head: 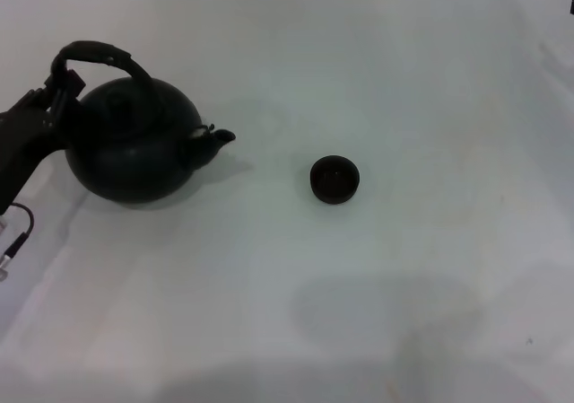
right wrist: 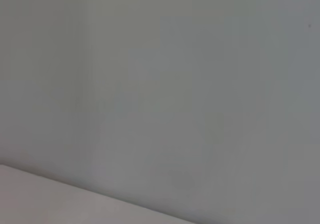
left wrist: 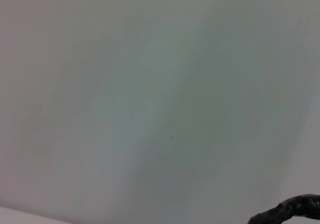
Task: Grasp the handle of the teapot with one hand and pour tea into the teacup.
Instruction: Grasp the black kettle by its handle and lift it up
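Note:
The matte black teapot [head: 134, 147] stands on the white table at the left, its short spout [head: 215, 139] pointing right toward the teacup. Its arched handle [head: 99, 55] rises over the lid. My left gripper [head: 56, 93] comes in from the left edge and sits against the handle's left end, beside the pot's body. A dark, rough curved piece, likely the handle [left wrist: 292, 211], shows in a corner of the left wrist view. The tiny dark teacup [head: 334, 179] stands upright near the middle, well apart from the spout. My right gripper is out of view.
The white table [head: 377, 313] stretches around both objects. A cable [head: 18, 232] hangs by my left arm at the left edge. The right wrist view shows only bare pale surface [right wrist: 160, 84].

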Robot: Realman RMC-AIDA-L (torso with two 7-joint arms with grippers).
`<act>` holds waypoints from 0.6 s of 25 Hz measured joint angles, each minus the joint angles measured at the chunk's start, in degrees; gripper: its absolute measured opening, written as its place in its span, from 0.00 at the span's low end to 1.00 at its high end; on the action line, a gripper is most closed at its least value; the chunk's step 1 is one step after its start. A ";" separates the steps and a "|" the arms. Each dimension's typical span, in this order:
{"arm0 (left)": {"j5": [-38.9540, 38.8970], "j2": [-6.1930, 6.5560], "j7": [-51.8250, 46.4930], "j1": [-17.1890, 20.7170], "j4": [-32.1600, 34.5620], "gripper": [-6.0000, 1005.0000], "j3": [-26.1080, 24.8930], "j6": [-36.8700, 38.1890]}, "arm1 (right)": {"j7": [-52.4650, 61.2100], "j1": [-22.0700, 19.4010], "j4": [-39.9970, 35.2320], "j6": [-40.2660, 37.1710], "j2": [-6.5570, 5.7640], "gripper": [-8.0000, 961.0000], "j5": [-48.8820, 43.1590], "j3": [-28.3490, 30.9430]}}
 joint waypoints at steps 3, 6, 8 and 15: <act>-0.81 -0.07 -0.59 0.03 0.11 0.19 -0.44 -0.15 | 0.00 -0.04 0.39 0.21 0.01 0.90 0.02 -0.01; -2.26 -0.26 -0.73 0.41 0.13 0.18 -0.81 0.77 | 0.00 -0.13 0.52 0.24 0.03 0.90 0.05 -0.02; -2.58 -0.30 -0.90 0.50 0.22 0.18 -0.68 2.50 | 0.00 -0.16 0.55 0.24 0.06 0.90 0.05 -0.01; 1.90 0.03 -7.37 0.38 7.41 0.18 0.16 3.22 | -0.34 0.05 0.63 0.44 0.09 0.90 0.11 -0.09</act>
